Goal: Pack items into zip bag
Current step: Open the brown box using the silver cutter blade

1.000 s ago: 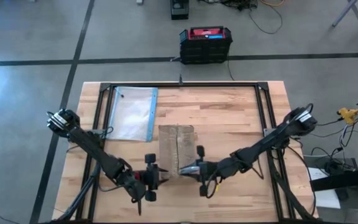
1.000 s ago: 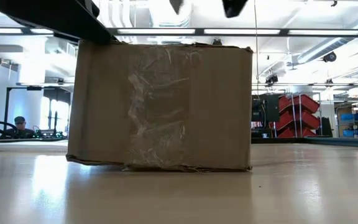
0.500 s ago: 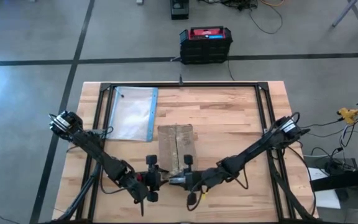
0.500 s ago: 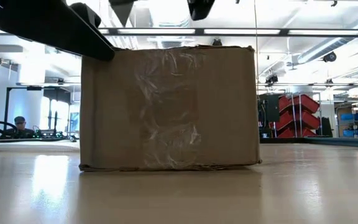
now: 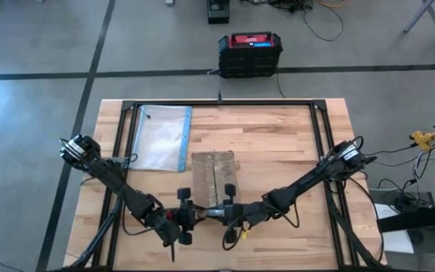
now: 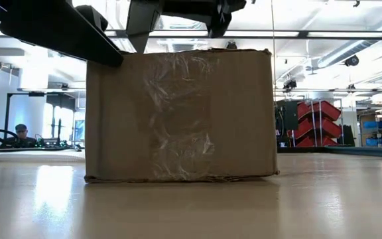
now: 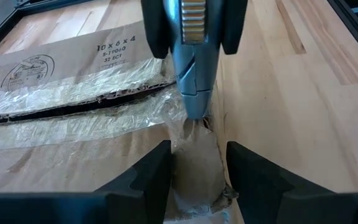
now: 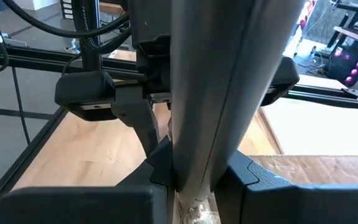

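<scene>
The brown cardboard box [image 5: 216,177] rests on its bottom in the middle of the table, its top seam taped. The zip bag [image 5: 161,137] lies flat at the far left. The items are out of view. My right gripper [image 5: 219,213] sits at the box's near end, shut on a slim grey tool [image 7: 193,68]. My left gripper [image 7: 194,174] is beside it on the left [image 5: 192,214]. Its fingers are apart, and the box's taped near wall [image 7: 194,155] shows between them. My right gripper pinches the grey tool's upper part [image 7: 193,18] between its two fingers. It comes from the table's right, slanting slightly down. The tool's tip [image 7: 193,118] sits on the tape where the top seam meets the box's near edge. My left gripper is close to the box's near top edge; I cannot tell whether it touches.
Black frame rails [image 5: 131,143] run along the table's left, right and far sides. A black crate with a red top [image 5: 249,51] stands on the floor beyond the table. Bare wood lies to the right of the box. In the low view a person [image 6: 21,133] sits far off.
My right gripper has carried the tool toward the table's left edge along the box's near end, and lower, until it stands next to my left gripper. The box lay about square a second ago; it has turned a little and now lies slightly askew.
</scene>
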Controlling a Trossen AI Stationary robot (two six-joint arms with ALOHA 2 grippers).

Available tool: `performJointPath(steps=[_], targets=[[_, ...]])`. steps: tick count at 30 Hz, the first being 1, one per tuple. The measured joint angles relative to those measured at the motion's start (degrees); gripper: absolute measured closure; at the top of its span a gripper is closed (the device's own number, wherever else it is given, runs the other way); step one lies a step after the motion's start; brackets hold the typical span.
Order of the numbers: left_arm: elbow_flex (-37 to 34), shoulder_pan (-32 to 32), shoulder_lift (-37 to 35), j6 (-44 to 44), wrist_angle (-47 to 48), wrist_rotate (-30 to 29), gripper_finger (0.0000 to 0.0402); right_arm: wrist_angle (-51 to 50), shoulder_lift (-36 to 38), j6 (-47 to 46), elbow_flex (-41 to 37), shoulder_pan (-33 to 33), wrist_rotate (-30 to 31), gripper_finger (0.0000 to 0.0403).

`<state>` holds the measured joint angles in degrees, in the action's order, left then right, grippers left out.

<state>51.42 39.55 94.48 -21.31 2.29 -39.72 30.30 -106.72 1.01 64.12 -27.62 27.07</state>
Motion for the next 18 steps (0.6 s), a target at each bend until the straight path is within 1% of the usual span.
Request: performJointPath(steps=[6,18], targets=[[-0.09,0.00,0.00,-0.41,-0.03,0.07,0.0261,0.04,0.07,-0.15,0.00,-0.13,0.00,0.0352],[-0.17,0.00,0.02,-0.30,0.24,-0.11,0.0276,-1.38,0.14,-1.63,0.00,-0.51,-0.04,0.0352]])
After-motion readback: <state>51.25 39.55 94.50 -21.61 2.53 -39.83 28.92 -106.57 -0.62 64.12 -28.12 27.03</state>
